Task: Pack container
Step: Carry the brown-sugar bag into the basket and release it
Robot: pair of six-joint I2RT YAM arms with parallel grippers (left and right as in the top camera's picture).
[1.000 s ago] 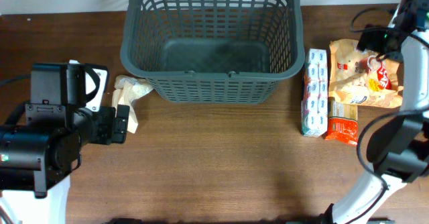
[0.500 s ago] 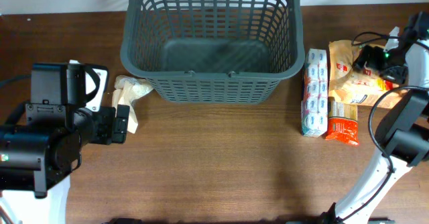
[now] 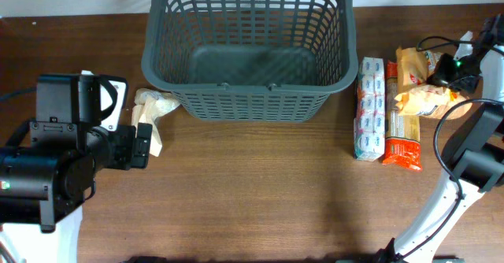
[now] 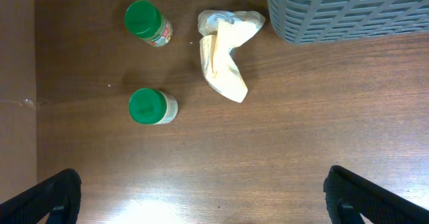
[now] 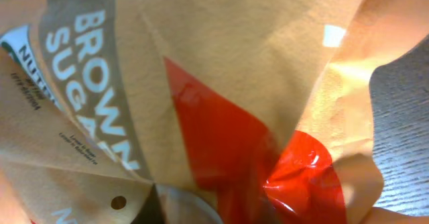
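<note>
I judge I am at the very start of packing: the container [image 3: 248, 104] stands at the far middle of the surface [image 3: 260, 192] with nothing in it, and the first pick is under way on my right side. My right gripper [image 3: 447, 68] is down at the brown sugar bag [image 5: 201, 83], which lies right of the container, beyond a white-and-blue pack [image 3: 370, 109] and an orange-red packet [image 3: 402, 141]. The right wrist view is filled edge to edge with crumpled tan and red film, so I am pressed right against the bag, and my fingers are nearly shut and closing on it. My right arm reaches up from the near right corner, bent over the bag. The next move, as I see it, calls for a firm hold on the loose film, a lift high enough to clear the rim, and a carry leftward over the opening. My left gripper [image 4: 201, 200] hangs spread wide, holding nothing, above bare wood, with two green-lidded jars [image 4: 147, 23] and a crumpled pale packet [image 4: 224, 56] ahead of it, near the container's left corner.
</note>
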